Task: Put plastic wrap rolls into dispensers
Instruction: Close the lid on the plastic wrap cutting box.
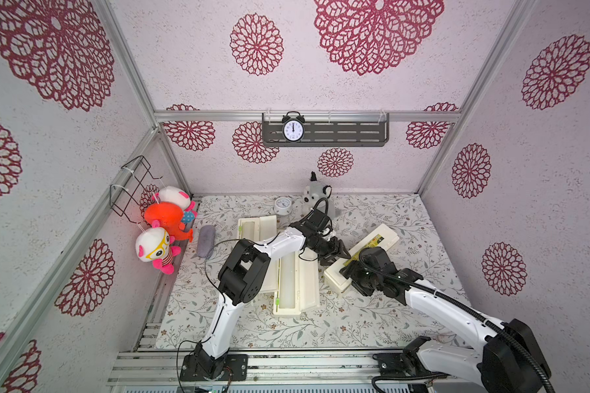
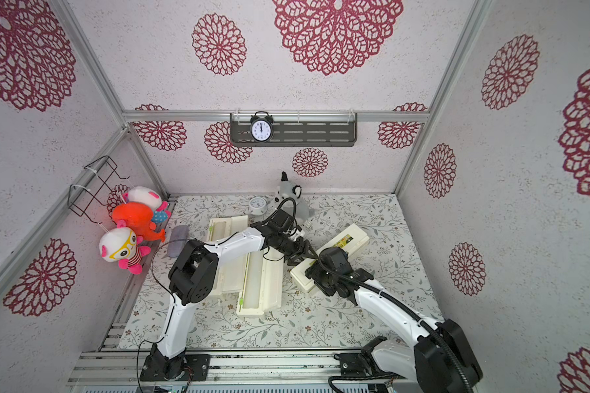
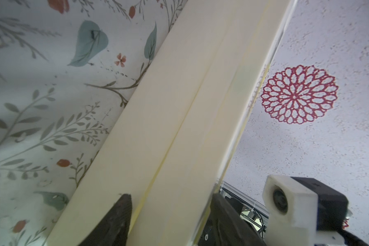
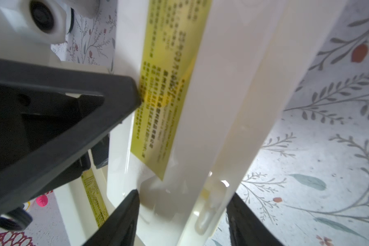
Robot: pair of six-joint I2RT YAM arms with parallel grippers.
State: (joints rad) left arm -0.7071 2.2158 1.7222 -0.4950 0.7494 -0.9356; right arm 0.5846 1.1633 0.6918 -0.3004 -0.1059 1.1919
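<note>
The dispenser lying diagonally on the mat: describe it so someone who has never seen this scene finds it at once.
On the floral table mat, look right of centre, far from the hanging plush toys. A long cream-white dispenser lies there diagonally. Only it shows a yellow-green label on top; the other two dispensers lie open, pale troughs showing.

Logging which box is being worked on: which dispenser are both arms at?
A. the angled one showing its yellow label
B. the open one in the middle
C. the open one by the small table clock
A: in both top views the left gripper and right gripper meet at the angled dispenser, yellow label up; each wrist view shows fingers either side of it.
</note>
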